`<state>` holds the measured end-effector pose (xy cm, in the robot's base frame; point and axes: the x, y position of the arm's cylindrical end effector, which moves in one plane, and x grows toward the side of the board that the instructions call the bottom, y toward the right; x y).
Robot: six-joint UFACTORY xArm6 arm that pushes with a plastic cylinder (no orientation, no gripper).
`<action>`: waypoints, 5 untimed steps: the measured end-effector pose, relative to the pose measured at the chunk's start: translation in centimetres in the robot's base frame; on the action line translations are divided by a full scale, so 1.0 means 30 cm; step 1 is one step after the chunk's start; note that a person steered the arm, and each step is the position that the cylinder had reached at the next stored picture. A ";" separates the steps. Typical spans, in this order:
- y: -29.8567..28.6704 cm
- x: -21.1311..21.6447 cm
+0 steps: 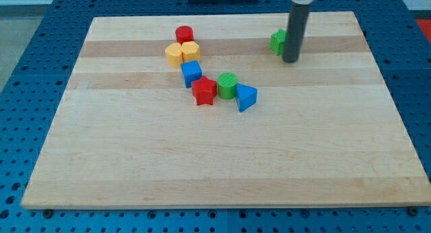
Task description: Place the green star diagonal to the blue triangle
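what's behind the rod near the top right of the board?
A green block, probably the green star, pokes out on the view's left of the rod. Its right part is covered, so the full shape is hidden. My tip sits just beside it.

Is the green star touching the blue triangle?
No, the green star sits apart near the view's top beside my tip, far from the blue triangle.

two red blocks (184, 35) (204, 91), two yellow (174, 55) (190, 50), two blue (191, 73) (246, 97), two green (227, 85) (277, 42)
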<state>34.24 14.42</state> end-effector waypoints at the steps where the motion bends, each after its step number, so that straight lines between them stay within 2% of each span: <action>1: 0.141 -0.082; 2: 0.117 -0.202; 3: 0.010 -0.211; 5: -0.026 -0.009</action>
<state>33.97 13.64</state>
